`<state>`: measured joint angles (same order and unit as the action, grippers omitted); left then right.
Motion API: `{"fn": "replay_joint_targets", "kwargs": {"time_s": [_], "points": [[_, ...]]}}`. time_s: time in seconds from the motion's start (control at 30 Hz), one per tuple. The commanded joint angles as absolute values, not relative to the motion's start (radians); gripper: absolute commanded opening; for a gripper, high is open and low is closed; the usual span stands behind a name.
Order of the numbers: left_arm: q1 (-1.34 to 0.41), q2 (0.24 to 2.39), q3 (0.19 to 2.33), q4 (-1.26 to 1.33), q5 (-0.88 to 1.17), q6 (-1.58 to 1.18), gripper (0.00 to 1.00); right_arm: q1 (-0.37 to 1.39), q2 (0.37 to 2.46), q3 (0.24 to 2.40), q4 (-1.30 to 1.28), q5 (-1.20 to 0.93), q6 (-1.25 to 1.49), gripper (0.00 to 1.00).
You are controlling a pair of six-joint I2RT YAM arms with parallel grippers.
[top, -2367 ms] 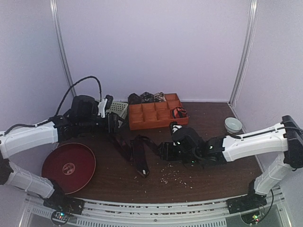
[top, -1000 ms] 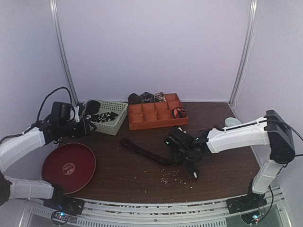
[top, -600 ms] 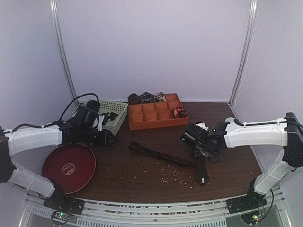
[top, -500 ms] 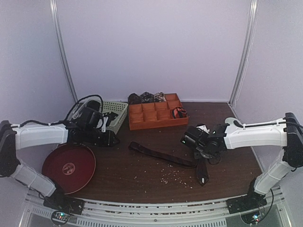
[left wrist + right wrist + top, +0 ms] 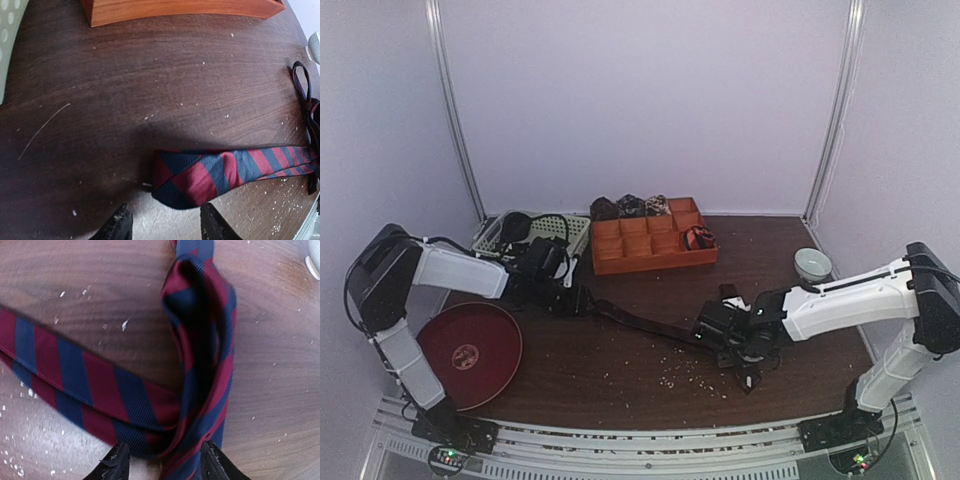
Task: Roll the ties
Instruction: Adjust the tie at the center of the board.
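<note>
I am hovering my left gripper (image 5: 165, 223), spread and empty, just beside the folded-over end of the striped tie (image 5: 215, 172); its length is running right and near toward my right gripper (image 5: 164, 461), spread over its fold.

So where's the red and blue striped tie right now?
In the overhead view the striped tie lies mid-table, on the near side of the orange tray, running between the left gripper and the right gripper.
</note>
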<state>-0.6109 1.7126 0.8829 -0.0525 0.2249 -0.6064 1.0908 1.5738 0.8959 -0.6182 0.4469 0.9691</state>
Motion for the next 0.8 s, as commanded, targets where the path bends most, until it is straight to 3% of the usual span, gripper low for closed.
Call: {"fn": "replay_joint_targets", "kwargs": {"time_s": [0.0,0.2,0.23,0.33,0.43,0.77], "points": [[-0.617,1.753,0.925,0.048,0.233,-0.587,0.49,1.14,1.575,0.872,-0.645,0.435,1.019,0.52],[-0.617,1.827,0.958,0.078,0.225,-0.596,0.47,1.16,1.612,0.862,-0.697,0.454,1.054,0.53],[-0.617,1.842,0.965,0.066,0.218,-0.6,0.42,1.16,1.62,0.864,-0.708,0.462,1.059,0.53],[-0.618,1.858,0.977,0.01,0.171,-0.608,0.14,1.156,1.65,0.867,-0.769,0.506,1.075,0.54],[-0.617,1.816,0.948,-0.03,0.138,-0.606,0.0,1.132,1.69,0.866,-0.847,0.547,1.104,0.56],[-0.617,1.599,0.758,-0.18,0.039,-0.608,0.0,0.853,1.688,0.809,-0.901,0.68,1.077,0.57]]}}
